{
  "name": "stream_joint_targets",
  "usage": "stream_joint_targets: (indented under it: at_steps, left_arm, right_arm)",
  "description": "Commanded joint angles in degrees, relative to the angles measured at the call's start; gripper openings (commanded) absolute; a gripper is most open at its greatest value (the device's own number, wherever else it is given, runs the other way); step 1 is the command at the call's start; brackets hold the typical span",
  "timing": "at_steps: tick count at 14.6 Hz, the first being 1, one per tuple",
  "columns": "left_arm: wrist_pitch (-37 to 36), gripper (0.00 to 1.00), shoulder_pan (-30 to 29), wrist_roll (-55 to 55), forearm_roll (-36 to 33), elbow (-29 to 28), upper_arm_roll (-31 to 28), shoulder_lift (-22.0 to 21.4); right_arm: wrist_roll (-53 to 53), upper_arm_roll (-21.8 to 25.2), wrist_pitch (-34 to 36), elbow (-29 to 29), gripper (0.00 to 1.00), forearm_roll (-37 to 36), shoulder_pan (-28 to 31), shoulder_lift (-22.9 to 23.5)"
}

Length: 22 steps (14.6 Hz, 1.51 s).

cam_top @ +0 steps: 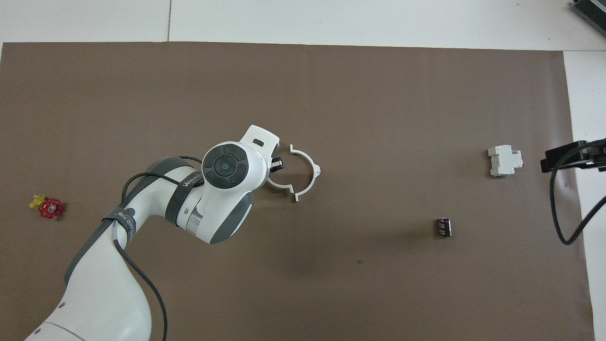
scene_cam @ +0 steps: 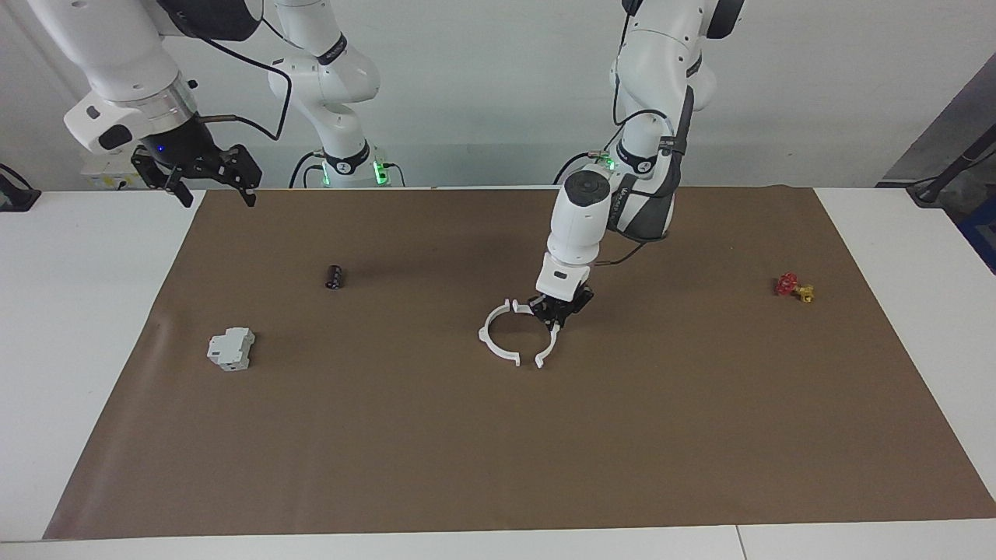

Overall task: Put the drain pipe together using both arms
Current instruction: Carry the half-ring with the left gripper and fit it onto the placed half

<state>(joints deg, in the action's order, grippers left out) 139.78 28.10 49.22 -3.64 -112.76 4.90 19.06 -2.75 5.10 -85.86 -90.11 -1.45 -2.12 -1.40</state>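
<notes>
We see the left gripper (scene_cam: 557,309) low at the middle of the brown mat (scene_cam: 498,435), clenched on one white half-ring (scene_cam: 551,342). The second half-ring (scene_cam: 496,336) lies on the mat toward the right arm's end, their ends nearly meeting. In the facing view the right gripper (scene_cam: 208,177) waits at ten o'clock over the mat's edge, jaws spread. From six o'clock the mat lies bare. We count two half-rings, one grey-white block (scene_cam: 231,348), one dark cylinder (scene_cam: 334,277), one red-and-yellow valve (scene_cam: 794,288).
</notes>
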Motion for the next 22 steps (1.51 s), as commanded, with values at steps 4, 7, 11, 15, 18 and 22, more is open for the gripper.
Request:
stream_joint_targets:
  at_steps: [4, 7, 11, 15, 18, 22]
  left_arm:
    - [-0.4, 0.00, 2.0, 0.6, -2.4, -0.3, -0.9, 0.5]
    - [-0.5, 0.00, 3.0, -1.1, -2.5, -1.3, -0.9, 0.2]
    - [-0.4, 0.00, 3.7, -1.8, -2.5, -2.6, -0.9, -0.2]
    - [0.0, 0.00, 3.8, -3.0, -2.5, -3.2, -0.9, -0.5]
    - [0.2, 0.00, 3.8, -3.0, -2.5, -3.2, -0.9, -0.5]
    - [0.6, 0.00, 3.8, -2.3, -2.4, -3.1, -0.8, -0.4]
  right_arm:
    - [-1.6, -0.1, -1.0, 0.0, 1.00, -0.6, 0.5, 0.3]
    - [-1.6, -0.1, -1.0, 0.0, 1.00, -0.6, 0.5, 0.3]
    - [-1.6, -0.1, -1.0, 0.0, 1.00, -0.6, 0.5, 0.3]
    - [-1.6, -0.1, -1.0, 0.0, 1.00, -0.6, 0.5, 0.3]
    - [-1.6, -0.1, -1.0, 0.0, 1.00, -0.6, 0.6, 0.3]
    - [-1.6, -0.1, -1.0, 0.0, 1.00, -0.5, 0.6, 0.2]
